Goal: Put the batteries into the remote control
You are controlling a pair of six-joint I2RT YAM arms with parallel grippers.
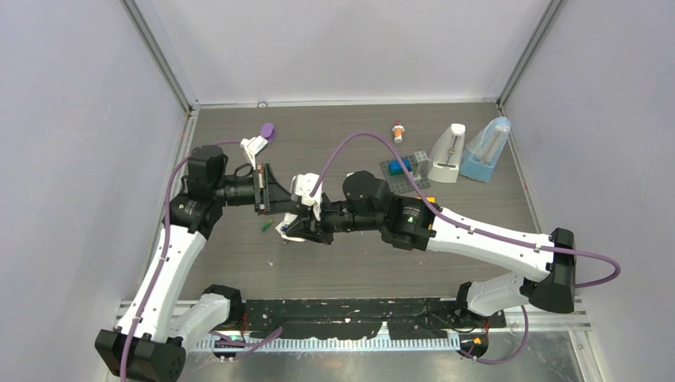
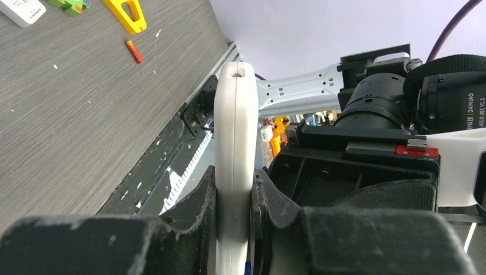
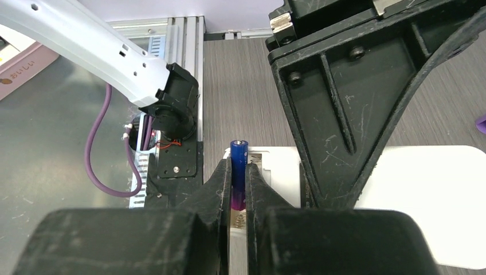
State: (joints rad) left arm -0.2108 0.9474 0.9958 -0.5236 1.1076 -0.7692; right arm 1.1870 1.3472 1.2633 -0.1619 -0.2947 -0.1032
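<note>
Right gripper (image 3: 238,169) was found closed on a slim cylindrical battery, blue at the tip and purple lower down (image 3: 238,153). Both fingers pressed its sides, and its capped end projected past the fingertips at lower centre of the right wrist view. That battery stood over the left end of the flat white plastic remote control (image 3: 412,200), which ran across the lower right of the frame. Whether the battery was touching the remote could not be determined.

Left gripper (image 2: 235,192) was likewise clamped shut, holding the remote control edge-on. The white body rose between the two black fingers (image 2: 200,200) at the centre of the left wrist view.

In the top view both grippers met above the dark grey wood-grain table (image 1: 358,270), slightly left of centre, with the right gripper just below and right of the left one. A small green cylindrical battery (image 1: 265,227) lay on the table just left of the right gripper, untouched. A small red-orange cylindrical battery (image 2: 134,51) lay on the table in the upper left of the left wrist view, near a yellow plastic piece (image 2: 129,14).

At upper right of the top view stood a white pyramid-shaped metronome (image 1: 450,155) and, beside it, a translucent blue one (image 1: 487,151), both well apart from the grippers.
</note>
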